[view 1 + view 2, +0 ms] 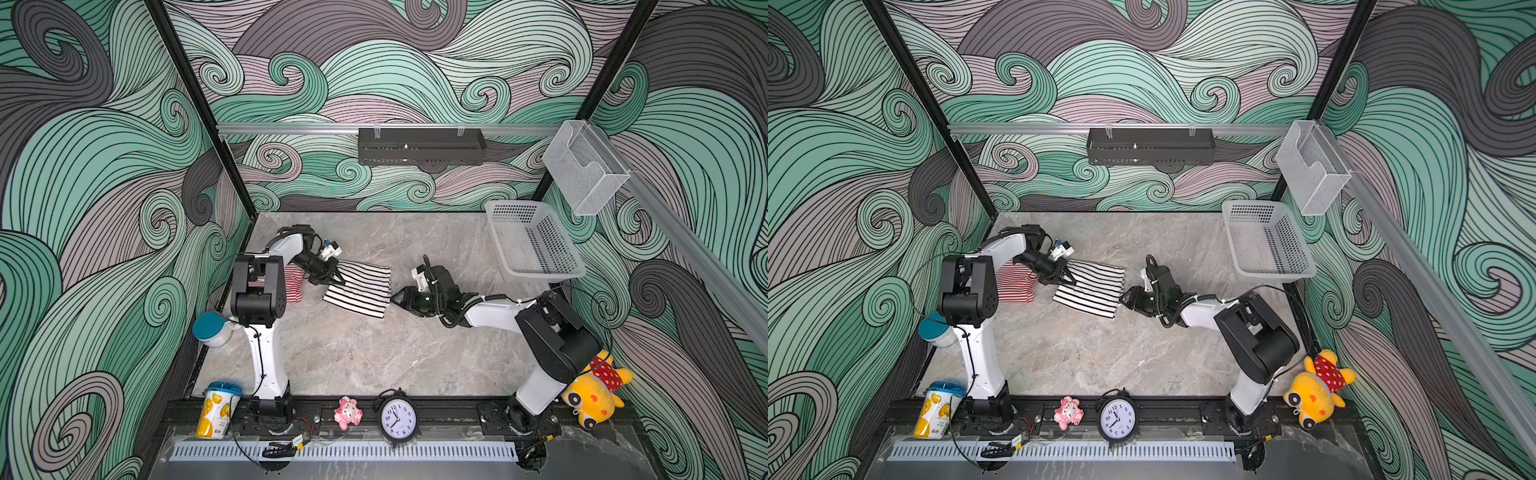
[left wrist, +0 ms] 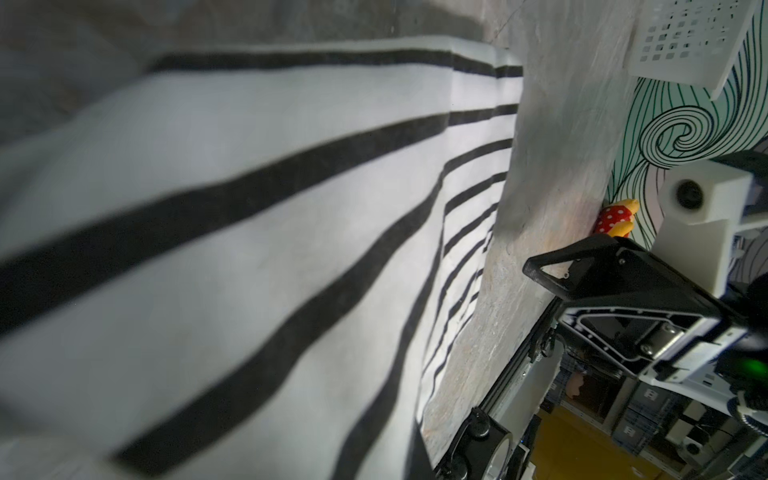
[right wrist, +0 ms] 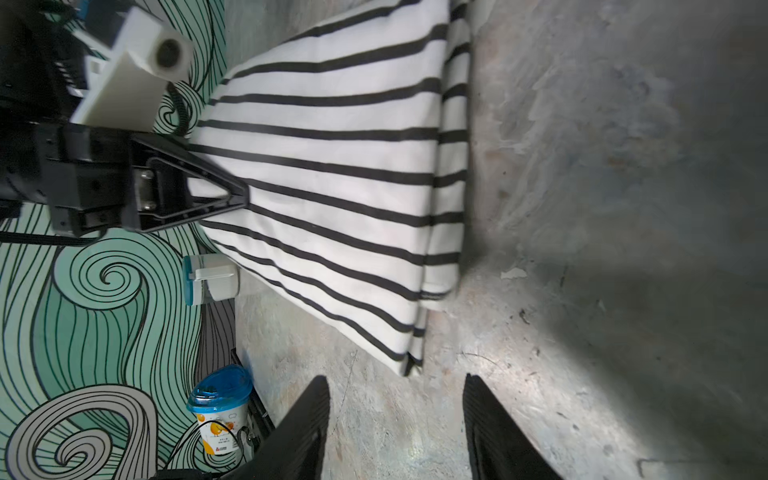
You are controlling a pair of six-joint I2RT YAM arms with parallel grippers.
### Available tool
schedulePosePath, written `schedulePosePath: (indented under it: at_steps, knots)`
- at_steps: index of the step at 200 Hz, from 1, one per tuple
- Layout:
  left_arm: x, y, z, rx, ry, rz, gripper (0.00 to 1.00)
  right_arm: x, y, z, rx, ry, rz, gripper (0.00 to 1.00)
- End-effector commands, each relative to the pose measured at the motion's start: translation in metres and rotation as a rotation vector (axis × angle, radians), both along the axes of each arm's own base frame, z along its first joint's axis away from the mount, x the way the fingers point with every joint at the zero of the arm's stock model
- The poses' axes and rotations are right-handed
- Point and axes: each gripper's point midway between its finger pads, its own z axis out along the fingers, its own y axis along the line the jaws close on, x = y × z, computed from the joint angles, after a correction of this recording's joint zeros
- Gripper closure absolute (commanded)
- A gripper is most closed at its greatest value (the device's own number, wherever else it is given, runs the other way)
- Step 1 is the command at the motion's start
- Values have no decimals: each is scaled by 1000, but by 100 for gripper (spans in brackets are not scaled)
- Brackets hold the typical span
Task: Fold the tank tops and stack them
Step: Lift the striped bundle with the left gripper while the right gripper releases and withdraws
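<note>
The black-and-white tank top (image 1: 359,289) (image 1: 1092,286) lies folded in a rough rectangle at the middle of the marble table. My left gripper (image 1: 337,279) (image 1: 1069,277) is shut on this top's left edge, and the right wrist view shows its tip (image 3: 241,195) pinching the cloth. The same striped cloth (image 2: 249,249) fills the left wrist view, where the jaws themselves are hidden. The red-and-white tank top (image 1: 293,282) (image 1: 1015,282) lies just left of it, partly behind the left arm. My right gripper (image 1: 395,297) (image 3: 397,399) stands open just off the top's near right corner, empty.
A white perforated basket (image 1: 536,245) sits at the back right. A blue-lidded jar (image 1: 212,328) stands by the left wall. Along the front rail are a yellow cup (image 1: 218,409), a pink toy (image 1: 348,411), a clock (image 1: 398,417) and a yellow plush (image 1: 594,395).
</note>
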Motion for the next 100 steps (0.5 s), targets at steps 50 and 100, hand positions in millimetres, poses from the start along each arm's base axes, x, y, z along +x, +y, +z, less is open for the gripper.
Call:
schedulePosePath:
  at_steps: [50, 100]
  knots:
    - [-11, 92, 56, 212, -69, -65, 100, -3, -5, -29, -32, 62, -22, 47]
    - [-17, 133, 87, 211, -85, -53, 100, 0, -3, -34, -52, 93, -17, 48]
